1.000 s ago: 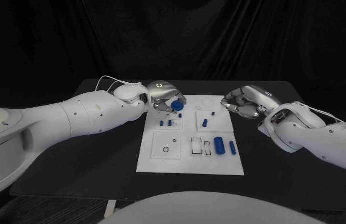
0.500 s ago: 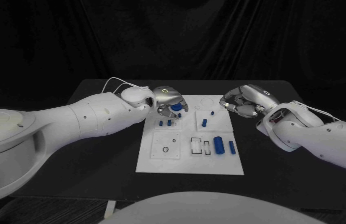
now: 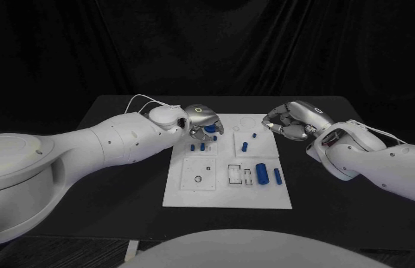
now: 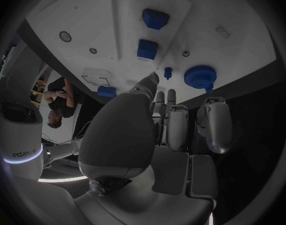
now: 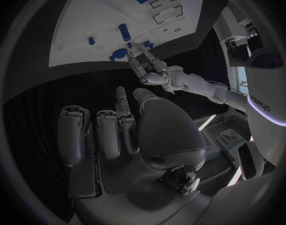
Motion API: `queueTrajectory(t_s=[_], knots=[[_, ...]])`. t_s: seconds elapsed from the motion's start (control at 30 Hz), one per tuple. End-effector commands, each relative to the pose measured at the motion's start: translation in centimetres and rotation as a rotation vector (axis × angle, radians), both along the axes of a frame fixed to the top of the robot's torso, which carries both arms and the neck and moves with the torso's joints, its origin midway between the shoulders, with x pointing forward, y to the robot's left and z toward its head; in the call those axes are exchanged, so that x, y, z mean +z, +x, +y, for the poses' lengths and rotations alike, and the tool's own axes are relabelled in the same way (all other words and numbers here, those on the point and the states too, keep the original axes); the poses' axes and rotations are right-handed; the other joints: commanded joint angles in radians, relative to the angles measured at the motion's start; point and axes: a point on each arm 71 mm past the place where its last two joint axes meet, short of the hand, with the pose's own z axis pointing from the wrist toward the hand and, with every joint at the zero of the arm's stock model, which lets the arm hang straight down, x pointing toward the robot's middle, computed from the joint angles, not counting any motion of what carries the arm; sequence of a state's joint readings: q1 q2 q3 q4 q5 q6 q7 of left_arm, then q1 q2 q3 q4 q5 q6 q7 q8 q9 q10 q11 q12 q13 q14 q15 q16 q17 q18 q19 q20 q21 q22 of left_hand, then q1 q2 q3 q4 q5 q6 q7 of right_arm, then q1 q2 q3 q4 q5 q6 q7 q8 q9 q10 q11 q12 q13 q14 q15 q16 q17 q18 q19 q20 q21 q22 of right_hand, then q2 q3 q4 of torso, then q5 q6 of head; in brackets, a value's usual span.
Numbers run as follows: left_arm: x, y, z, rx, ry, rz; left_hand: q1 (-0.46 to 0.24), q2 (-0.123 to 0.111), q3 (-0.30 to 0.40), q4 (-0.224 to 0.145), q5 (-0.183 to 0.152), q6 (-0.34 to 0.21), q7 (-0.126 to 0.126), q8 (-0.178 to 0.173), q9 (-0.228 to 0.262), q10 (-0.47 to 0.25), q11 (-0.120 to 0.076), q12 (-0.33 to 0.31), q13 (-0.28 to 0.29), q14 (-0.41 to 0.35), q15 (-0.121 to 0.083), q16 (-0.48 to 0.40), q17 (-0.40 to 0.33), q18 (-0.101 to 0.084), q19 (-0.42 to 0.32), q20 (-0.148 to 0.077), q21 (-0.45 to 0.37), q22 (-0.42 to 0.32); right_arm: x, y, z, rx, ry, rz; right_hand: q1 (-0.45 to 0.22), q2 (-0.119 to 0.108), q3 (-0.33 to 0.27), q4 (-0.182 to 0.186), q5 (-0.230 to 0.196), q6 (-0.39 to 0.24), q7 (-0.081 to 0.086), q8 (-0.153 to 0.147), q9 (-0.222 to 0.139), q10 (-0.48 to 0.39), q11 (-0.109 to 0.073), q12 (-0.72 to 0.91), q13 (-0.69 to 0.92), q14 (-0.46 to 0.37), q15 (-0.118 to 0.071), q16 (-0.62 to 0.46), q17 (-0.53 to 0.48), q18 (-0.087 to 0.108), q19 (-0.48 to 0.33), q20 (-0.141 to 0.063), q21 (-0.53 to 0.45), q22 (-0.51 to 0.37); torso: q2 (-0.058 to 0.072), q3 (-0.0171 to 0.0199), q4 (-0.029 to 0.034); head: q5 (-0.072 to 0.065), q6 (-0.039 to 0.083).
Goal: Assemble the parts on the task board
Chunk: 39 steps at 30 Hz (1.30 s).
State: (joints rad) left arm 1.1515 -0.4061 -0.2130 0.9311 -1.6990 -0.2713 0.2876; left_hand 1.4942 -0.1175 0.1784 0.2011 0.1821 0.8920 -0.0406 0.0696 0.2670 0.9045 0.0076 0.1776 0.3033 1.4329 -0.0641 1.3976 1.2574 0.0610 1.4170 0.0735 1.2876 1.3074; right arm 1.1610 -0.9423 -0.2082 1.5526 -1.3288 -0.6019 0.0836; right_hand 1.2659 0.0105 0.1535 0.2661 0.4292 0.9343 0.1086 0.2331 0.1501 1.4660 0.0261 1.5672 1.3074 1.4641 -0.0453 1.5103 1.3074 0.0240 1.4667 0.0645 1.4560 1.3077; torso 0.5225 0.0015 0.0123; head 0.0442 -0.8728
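While the white task board lies in the middle of the black surface, the left hand is seen over the board's far left corner, its silver fingers curled down toward the plate; a round blue part shows just beneath that hand in the head view, and in the left wrist view the same round blue part is seen near the board's edge, just beyond the fingertips; whether it is pinched or merely lies under the fingers cannot be told. Two small blue blocks are seen side by side on the board just on the near side of the left hand — in the left wrist view they appear as two squarish pieces, well apart from the fingers. On the board's right half a small blue peg and a short blue piece are seen in the far panel; nearer the robot, a thick blue cylinder and a thinner blue rod lie side by side, beside two outlined rectangular recesses. The right hand is held just off the board's far right corner, above the surface, its fingers curled in on themselves with nothing seen between them.
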Motion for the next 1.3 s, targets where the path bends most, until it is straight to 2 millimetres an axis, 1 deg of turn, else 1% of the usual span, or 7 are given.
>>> queueTrajectory(t_s=[0.03, 0.3, 0.5, 0.6, 0.73, 1.07, 1.3], knots=[[-0.1, 0.1, -0.2, 0.02, 0.004, -0.008, -0.01, -0.003, 0.007, -0.001, 0.002, 0.008, -0.002, 0.005, -0.001, 0.004, -0.001, 0.003, 0.001, -0.002, 0.009, -0.003, -0.001, 0.007, -0.003, -0.005, -0.004, 0.169, 0.0, 0.0, 0.0, -0.005, 0.003, -0.004, 0.004, -0.004, 0.002, 0.004, 0.006, 0.006, 0.003, -0.003, -0.001, 0.105, 0.005, 0.004, 0.263, 0.079, 0.006, 0.002, 0.118, 0.006, 0.054, 0.004, 0.004, 0.223, 0.0, 0.0001, -0.0005, 0.002, 0.0], [-0.5, 0.3, -0.5, 0.04, 0.02, 0.004, -0.011, 0.001, 0.015, -0.004, 0.008, 0.022, 0.003, 0.008, -0.003, -0.007, 0.0, -0.001, 0.002, -0.009, 0.01, -0.008, -0.011, 0.009, -0.008, -0.004, -0.013, 0.167, 0.0, 0.1, 0.1, -0.005, 0.001, 0.0, 0.005, -0.004, 0.003, 0.004, 0.007, 0.006, 0.003, -0.004, -0.001, 0.105, 0.005, 0.004, 0.263, 0.079, 0.006, 0.001, 0.117, 0.007, 0.054, 0.004, 0.003, 0.222, 0.0, -0.0004, 0.0002, 0.002, 0.0], [-0.9, 0.4, -0.7, 0.052, 0.03, 0.011, -0.016, 0.002, 0.03, -0.015, 0.013, 0.06, 0.036, 0.022, 0.001, 0.002, -0.01, 0.008, 0.01, -0.015, 0.005, -0.009, -0.018, 0.01, -0.011, -0.003, -0.022, 0.168, 0.0, 0.1, 0.1, -0.007, 0.0, 0.001, 0.005, -0.004, 0.003, 0.004, 0.007, 0.006, 0.003, -0.004, -0.001, 0.105, 0.005, 0.004, 0.263, 0.079, 0.006, 0.001, 0.117, 0.007, 0.054, 0.004, 0.003, 0.222, 0.0, 0.0, 0.0, 0.001, 0.0], [-1.1, 0.4, -0.8, 0.057, 0.035, 0.015, -0.018, 0.003, 0.036, -0.021, 0.012, 0.079, 0.054, 0.033, 0.006, 0.009, -0.018, 0.013, 0.014, -0.018, 0.001, -0.01, -0.022, 0.011, -0.014, -0.003, -0.028, 0.167, 0.0, 0.1, 0.0, -0.007, 0.0, 0.002, 0.005, -0.004, 0.003, 0.004, 0.007, 0.006, 0.003, -0.004, -0.001, 0.105, 0.005, 0.004, 0.263, 0.079, 0.006, 0.001, 0.117, 0.007, 0.054, 0.004, 0.003, 0.222, 0.0, 0.0002, 0.0002, -0.001, 0.0], [-1.4, 0.4, -1.0, 0.06, 0.04, 0.02, -0.019, 0.004, 0.039, -0.023, 0.01, 0.08, 0.055, 0.034, 0.007, 0.019, -0.019, 0.019, 0.018, -0.021, 0.0, -0.012, -0.027, 0.012, -0.017, -0.003, -0.033, 0.166, -0.1, 0.1, 0.1, -0.006, -0.001, 0.002, 0.005, -0.004, 0.003, 0.004, 0.007, 0.006, 0.003, -0.004, -0.001, 0.105, 0.005, 0.004, 0.263, 0.079, 0.006, 0.001, 0.115, 0.007, 0.053, 0.004, 0.001, 0.221, 0.0, 0.0003, -0.0004, 0.002, 0.0], [-2.2, 0.4, -1.1, 0.068, 0.043, 0.026, -0.021, 0.003, 0.045, -0.029, 0.004, 0.086, 0.059, 0.038, 0.011, 0.035, -0.021, 0.028, 0.024, -0.028, 0.0, -0.019, -0.04, 0.012, -0.019, -0.001, -0.039, 0.165, -0.1, 0.1, 0.0, -0.007, -0.003, 0.003, 0.006, -0.004, 0.003, 0.004, 0.008, 0.007, 0.003, -0.004, -0.001, 0.105, 0.005, 0.004, 0.263, 0.078, 0.006, 0.0, 0.114, 0.007, 0.053, 0.004, 0.001, 0.221, 0.0, 0.0003, -0.0003, 0.001, 0.0], [-2.5, 0.4, -1.0, 0.074, 0.043, 0.022, -0.009, 0.013, 0.067, -0.04, 0.007, 0.089, 0.062, 0.036, 0.012, 0.059, -0.023, 0.031, 0.02, -0.032, 0.0, -0.024, -0.052, 0.013, -0.02, 0.0, -0.043, 0.164, -0.1, 0.2, 0.0, -0.007, -0.004, 0.005, 0.006, -0.004, 0.003, 0.004, 0.008, 0.007, 0.003, -0.004, -0.001, 0.105, 0.005, 0.004, 0.263, 0.078, 0.006, 0.0, 0.112, 0.007, 0.052, 0.004, 0.0, 0.221, 0.0, 0.0001, -0.0005, 0.001, 0.0]])
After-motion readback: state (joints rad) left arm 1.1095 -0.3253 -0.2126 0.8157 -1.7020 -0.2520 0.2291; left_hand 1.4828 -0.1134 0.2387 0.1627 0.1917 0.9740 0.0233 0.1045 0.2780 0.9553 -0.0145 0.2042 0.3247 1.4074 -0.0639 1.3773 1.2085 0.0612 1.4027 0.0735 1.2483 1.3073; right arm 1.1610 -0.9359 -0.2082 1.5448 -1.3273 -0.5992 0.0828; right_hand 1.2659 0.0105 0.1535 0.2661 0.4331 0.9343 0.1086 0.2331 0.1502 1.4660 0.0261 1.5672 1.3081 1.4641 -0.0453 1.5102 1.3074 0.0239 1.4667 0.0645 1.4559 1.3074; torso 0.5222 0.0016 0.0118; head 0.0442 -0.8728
